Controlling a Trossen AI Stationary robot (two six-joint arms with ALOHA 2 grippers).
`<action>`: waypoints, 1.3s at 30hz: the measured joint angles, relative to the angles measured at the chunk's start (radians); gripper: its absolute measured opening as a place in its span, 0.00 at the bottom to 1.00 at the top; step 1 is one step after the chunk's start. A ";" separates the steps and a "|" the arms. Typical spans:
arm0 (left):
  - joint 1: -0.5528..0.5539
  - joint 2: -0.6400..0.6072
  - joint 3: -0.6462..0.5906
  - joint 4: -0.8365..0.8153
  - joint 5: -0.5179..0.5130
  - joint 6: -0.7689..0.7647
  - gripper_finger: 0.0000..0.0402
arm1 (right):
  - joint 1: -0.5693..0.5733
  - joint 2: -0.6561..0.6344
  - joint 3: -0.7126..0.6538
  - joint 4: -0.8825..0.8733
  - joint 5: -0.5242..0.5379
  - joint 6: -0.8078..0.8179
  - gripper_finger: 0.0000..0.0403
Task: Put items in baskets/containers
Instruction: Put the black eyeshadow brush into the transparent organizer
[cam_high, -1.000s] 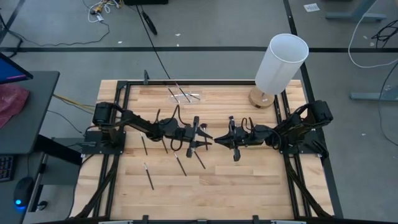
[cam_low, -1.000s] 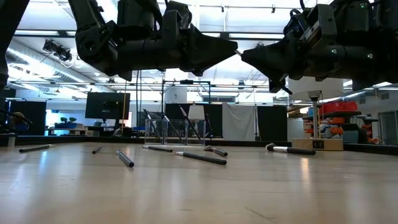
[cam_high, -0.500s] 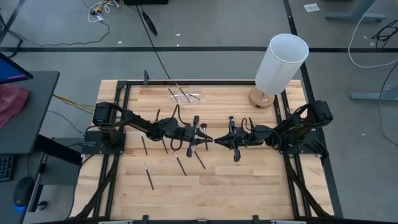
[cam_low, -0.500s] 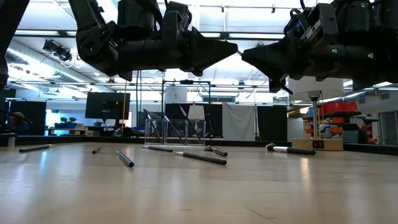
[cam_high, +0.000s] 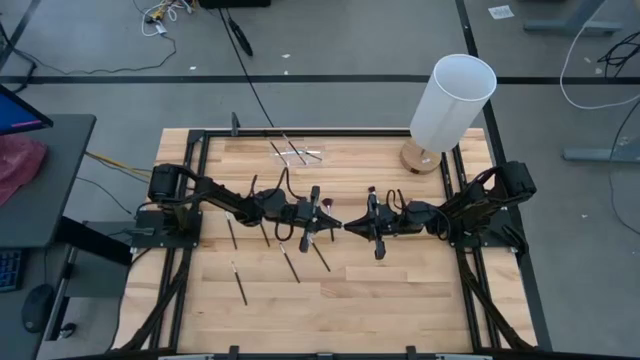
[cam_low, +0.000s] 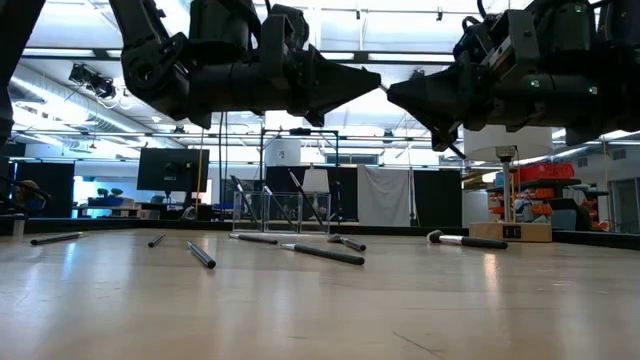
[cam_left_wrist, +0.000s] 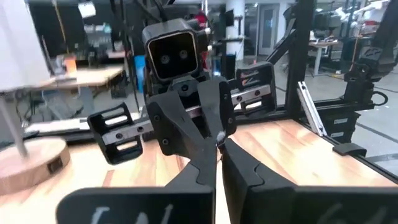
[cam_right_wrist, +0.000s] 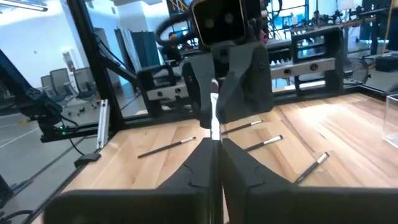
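My left gripper (cam_high: 335, 221) and right gripper (cam_high: 349, 226) meet tip to tip above the table's middle, the left shut, the right just starting to open. A slim brush (cam_right_wrist: 213, 106) runs between them; its reddish tuft (cam_high: 325, 207) shows over the left fingers. Its thin stick (cam_low: 456, 148) pokes out below the right gripper. Several more brushes lie flat on the wood (cam_high: 290, 263) (cam_high: 240, 283) (cam_high: 231, 233). The clear organiser box (cam_high: 295, 153) (cam_low: 285, 210) stands at the far edge, with sticks leaning in it. My left gripper is shut around the brush near its tuft end (cam_high: 327, 210), coming level from the table's left. Its own fingers hide the exact place. The brush is lifted clear of the table. My right gripper is starting to let go of the brush's handle (cam_right_wrist: 214, 134) between its two fingers, coming level from the table's right. The stick runs on past the fingertips toward the left gripper, and its other end (cam_low: 456, 148) slants down below the fingers.
A tall white cylinder (cam_high: 450, 100) on a round wooden base stands at the far right corner. A black frame (cam_high: 200, 140) borders the table. The near half of the wood is bare beyond the loose brushes (cam_low: 325, 253).
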 joint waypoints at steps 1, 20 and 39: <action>0.000 -0.024 0.000 -0.049 -0.008 -0.008 0.02 | -0.006 0.000 -0.002 -0.017 -0.001 0.007 0.11; 0.144 -0.631 0.001 -1.198 -0.608 -0.146 0.03 | -0.104 0.003 -0.005 -0.143 0.220 -0.044 0.41; 0.627 -0.674 0.001 -1.204 -0.319 -0.169 0.03 | -0.109 0.003 -0.005 -0.141 0.219 -0.068 0.39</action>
